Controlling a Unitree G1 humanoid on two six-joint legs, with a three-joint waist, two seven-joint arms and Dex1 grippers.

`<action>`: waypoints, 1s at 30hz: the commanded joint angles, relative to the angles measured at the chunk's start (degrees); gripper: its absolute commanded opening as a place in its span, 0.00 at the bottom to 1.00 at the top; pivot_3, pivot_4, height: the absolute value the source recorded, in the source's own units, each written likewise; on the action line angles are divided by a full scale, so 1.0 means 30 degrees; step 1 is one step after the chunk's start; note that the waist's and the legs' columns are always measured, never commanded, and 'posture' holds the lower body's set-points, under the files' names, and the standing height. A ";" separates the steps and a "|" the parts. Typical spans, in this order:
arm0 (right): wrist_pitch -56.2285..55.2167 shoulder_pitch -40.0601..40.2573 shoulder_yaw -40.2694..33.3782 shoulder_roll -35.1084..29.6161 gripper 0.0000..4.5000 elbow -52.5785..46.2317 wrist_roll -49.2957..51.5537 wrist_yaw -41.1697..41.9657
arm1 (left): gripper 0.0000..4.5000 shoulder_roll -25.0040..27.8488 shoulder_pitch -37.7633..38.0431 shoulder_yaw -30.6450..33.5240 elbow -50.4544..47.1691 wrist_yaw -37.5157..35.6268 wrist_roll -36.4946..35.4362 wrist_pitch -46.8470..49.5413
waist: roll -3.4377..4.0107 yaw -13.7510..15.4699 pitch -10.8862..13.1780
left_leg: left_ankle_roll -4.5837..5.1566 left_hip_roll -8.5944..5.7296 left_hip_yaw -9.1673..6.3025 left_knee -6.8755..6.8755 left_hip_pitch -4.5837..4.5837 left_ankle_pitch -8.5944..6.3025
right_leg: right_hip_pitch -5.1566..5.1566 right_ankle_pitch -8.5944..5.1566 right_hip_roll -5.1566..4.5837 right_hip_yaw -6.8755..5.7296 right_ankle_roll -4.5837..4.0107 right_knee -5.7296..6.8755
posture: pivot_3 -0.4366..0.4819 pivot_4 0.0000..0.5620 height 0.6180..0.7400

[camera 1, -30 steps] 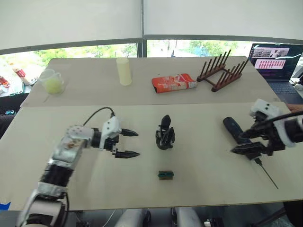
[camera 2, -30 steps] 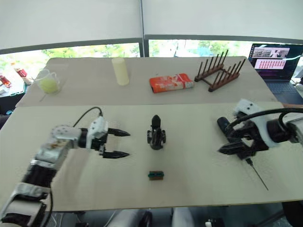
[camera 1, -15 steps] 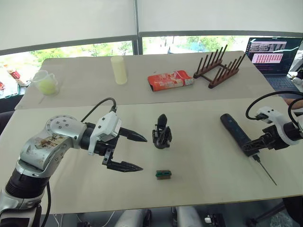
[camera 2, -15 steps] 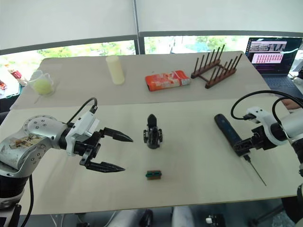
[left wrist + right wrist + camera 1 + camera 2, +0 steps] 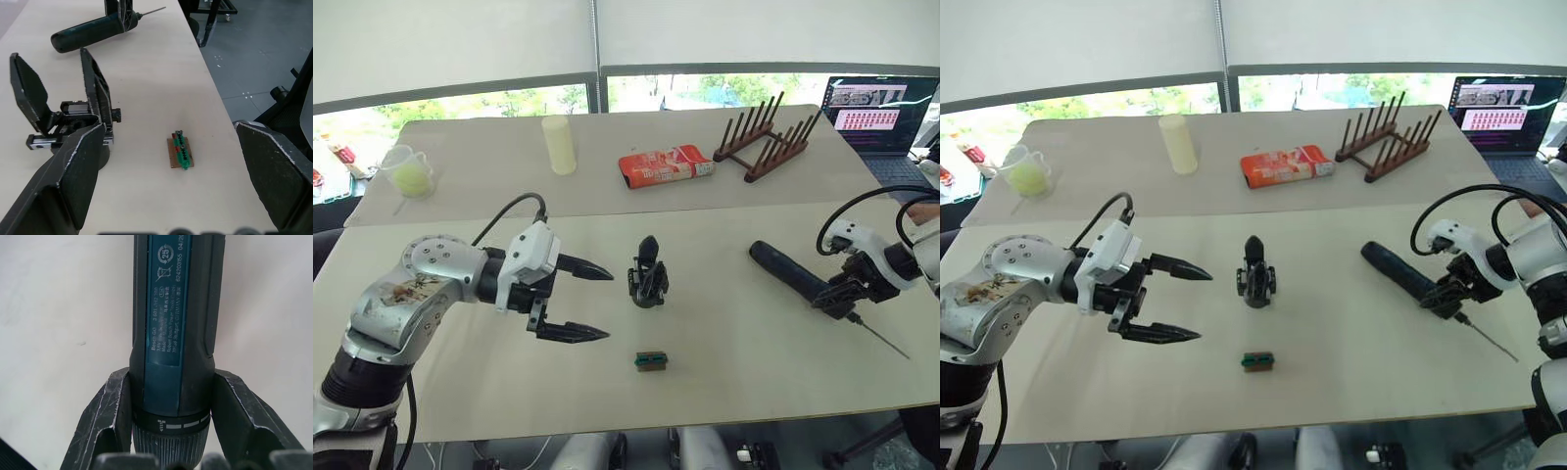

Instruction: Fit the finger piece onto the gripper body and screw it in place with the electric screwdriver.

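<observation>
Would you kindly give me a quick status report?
Left gripper open, beside gripper body. Right gripper shut on electric screwdriver, bit end. Small green block nearby, nothing blocking.

1. Daylight is coming in through the windows behind the table, lighting everything brightly and evenly.
2. Shadows are falling soft and faint.
3. The screwdriver label is reading sharp, its lowest edge blurring.

Electric screwdriver: matt dark plastic, ribbed collar, thin metal bit. Table: smooth, matt. Rack: wood.
</observation>
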 commanded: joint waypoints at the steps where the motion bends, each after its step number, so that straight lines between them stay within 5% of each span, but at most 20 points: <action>1: -0.3023 -0.0134 -0.0321 0.0272 0.42 -0.0294 -0.1004 -0.0127 | 1.00 -0.0288 -0.0767 -0.0182 0.0096 -0.0106 0.0096 -0.0557 | -0.0001 0.0012 0.0000 | 0.0000 0.0000 -0.0001 0.0000 -0.0001 0.0000 | 0.0001 0.0000 0.0000 -0.0002 0.0000 -0.0002 | 0.48 0.27 1.00; 6: -0.4554 -0.0307 -0.0065 0.1436 0.42 0.1092 -0.2754 -0.1436 | 1.00 -0.0385 -0.0944 -0.0417 0.0061 -0.0244 0.0026 -0.0642 | -0.0015 -0.0015 0.0000 | 0.0000 -0.0002 -0.0002 0.0007 0.0003 0.0004 | 0.0006 0.0000 0.0004 -0.0006 -0.0001 0.0003 | 0.48 0.27 1.00; 9: -0.4544 -0.0710 0.0193 0.1599 0.74 0.1534 -0.3415 -0.0550 | 1.00 -0.0266 -0.0964 -0.0508 -0.0025 -0.0421 -0.0021 -0.0673 | -0.0019 -0.0003 0.0000 | -0.0004 0.0003 -0.0004 0.0023 0.0022 0.0005 | 0.0038 0.0003 0.0017 -0.0005 -0.0005 0.0000 | 0.48 0.27 1.00; 13: -0.4414 -0.1156 0.0794 0.1234 1.00 0.1239 -0.4348 0.1084 | 1.00 -0.0212 -0.0861 -0.0549 -0.0072 -0.0547 0.0019 -0.0721 | -0.0018 0.0006 0.0000 | -0.0002 -0.0001 -0.0002 0.0027 0.0018 0.0006 | 0.0032 0.0003 0.0016 -0.0003 -0.0005 -0.0001 | 0.48 0.27 1.00; 24: -0.4835 -0.1384 0.0929 0.3091 1.00 0.3290 -0.5772 0.0035 | 1.00 -0.0413 -0.0857 -0.0723 -0.0111 -0.0366 0.0125 -0.0773 | -0.0122 -0.0119 -0.0048 | -0.0002 0.0001 -0.0006 0.0030 0.0081 0.0006 | 0.0091 0.0004 0.0019 0.0005 -0.0007 0.0002 | 0.48 0.27 1.00; 30: -0.5784 -0.0802 0.0541 0.3136 0.59 0.3046 -0.5921 -0.0211 | 1.00 -0.0331 -0.0642 -0.0646 -0.0110 -0.0380 0.0175 -0.0899 | -0.0157 -0.0097 -0.0066 | -0.0006 0.0004 -0.0029 0.0017 0.0109 0.0003 | 0.0109 0.0004 0.0026 -0.0010 -0.0007 0.0001 | 0.48 0.27 1.00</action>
